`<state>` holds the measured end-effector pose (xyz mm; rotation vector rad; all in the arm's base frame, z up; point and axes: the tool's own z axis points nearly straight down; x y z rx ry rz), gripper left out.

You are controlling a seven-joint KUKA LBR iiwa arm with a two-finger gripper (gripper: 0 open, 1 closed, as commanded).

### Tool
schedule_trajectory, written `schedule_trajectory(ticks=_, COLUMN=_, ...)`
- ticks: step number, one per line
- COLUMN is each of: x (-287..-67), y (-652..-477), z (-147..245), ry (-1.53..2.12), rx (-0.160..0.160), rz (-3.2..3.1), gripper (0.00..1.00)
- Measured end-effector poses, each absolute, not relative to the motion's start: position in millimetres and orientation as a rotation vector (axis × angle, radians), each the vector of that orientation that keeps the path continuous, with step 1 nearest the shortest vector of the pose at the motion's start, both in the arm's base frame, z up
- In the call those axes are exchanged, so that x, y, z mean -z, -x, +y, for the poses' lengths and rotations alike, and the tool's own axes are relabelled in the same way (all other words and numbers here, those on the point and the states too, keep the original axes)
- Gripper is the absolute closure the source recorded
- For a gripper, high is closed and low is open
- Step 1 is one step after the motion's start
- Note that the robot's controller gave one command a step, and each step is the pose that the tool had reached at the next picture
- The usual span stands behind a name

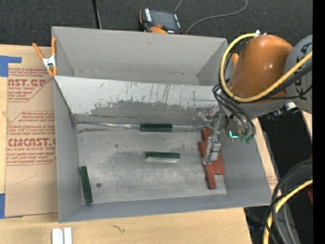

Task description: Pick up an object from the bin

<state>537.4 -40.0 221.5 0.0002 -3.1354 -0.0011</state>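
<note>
While the claw (213, 145) sat over the red-brown bar (213, 173) at the bin's (152, 80) right, couldn't tell its opening or grip.

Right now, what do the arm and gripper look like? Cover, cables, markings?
The wrist carries a rounded, glossy orange cover, with yellow cables looped around it and thinner black cables bundled underneath. The gripper is slim grey metal, with a small teal-green light on its body. No markings are readable.
</note>
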Motion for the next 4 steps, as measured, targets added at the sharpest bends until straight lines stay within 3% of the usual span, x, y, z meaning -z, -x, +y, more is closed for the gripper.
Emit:
schedule_trajectory(ticks=1, x=-133.9, y=-548.2, z=-10.3, ry=-0.217, rx=0.002, rz=-3.129, gripper=0.00)
schedule_trajectory(ticks=2, x=-66.5, y=-554.0, z=-3.7, ry=-0.426, rx=0.002, rz=-3.109, gripper=0.00)
schedule_trajectory(ticks=3, x=-69.7, y=-555.4, z=-3.9, ry=-0.425, rx=0.000, rz=-3.114, gripper=1.00)
schedule_trajectory(ticks=4, x=-220.8, y=-546.8, z=-28.6, ry=-1.311, rx=-0.004, rz=-2.861, gripper=1.00)
